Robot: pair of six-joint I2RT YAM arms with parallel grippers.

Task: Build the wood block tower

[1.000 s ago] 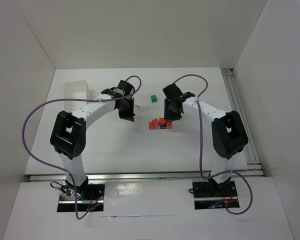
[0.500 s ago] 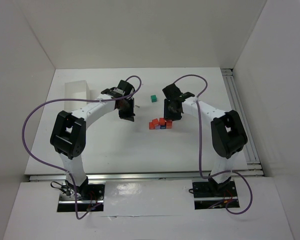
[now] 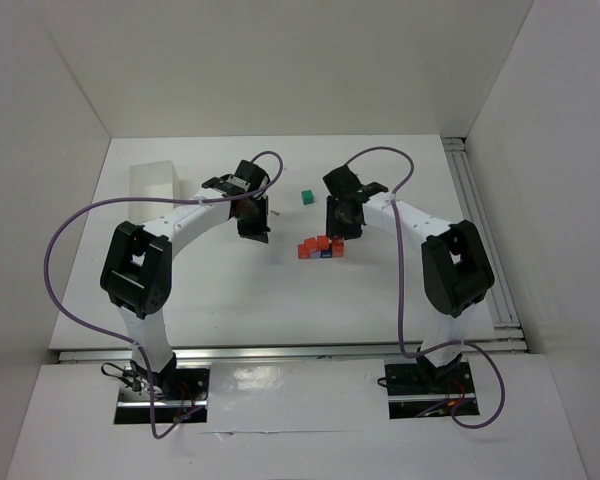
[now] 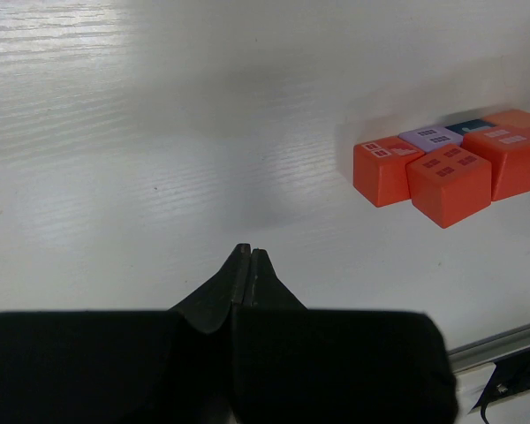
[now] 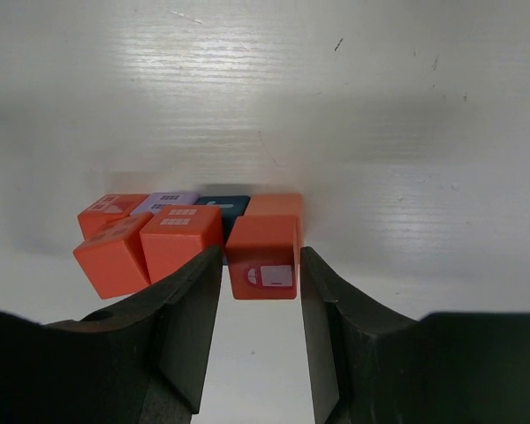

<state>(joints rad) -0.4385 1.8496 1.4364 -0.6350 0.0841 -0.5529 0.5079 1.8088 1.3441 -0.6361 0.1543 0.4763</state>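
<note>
Right wrist view is the one to watch. The right gripper (image 5: 261,265) has its fingers spread open on either side of a red block (image 5: 263,240) at the right end of the pile (image 3: 320,247), and as far as I can see it isn't pinching it.

The trouble is the gap. The left finger (image 5: 194,300) sits right between that red block and an orange block (image 5: 181,237) just beside it. If the fingers close off-centre or drop any lower, I'd bet the orange one gets shoved and the whole row goes crooked. Honestly I can't tell from this angle whether the red block sits on the table (image 3: 210,290) or on another cube, so a tilt on pickup is possible too.

The left gripper (image 4: 248,258) is pressed shut on nothing, left of the pile and apart from it. The teal block (image 3: 306,197) sits alone on the far side, well apart, so the top isn't on yet.
</note>
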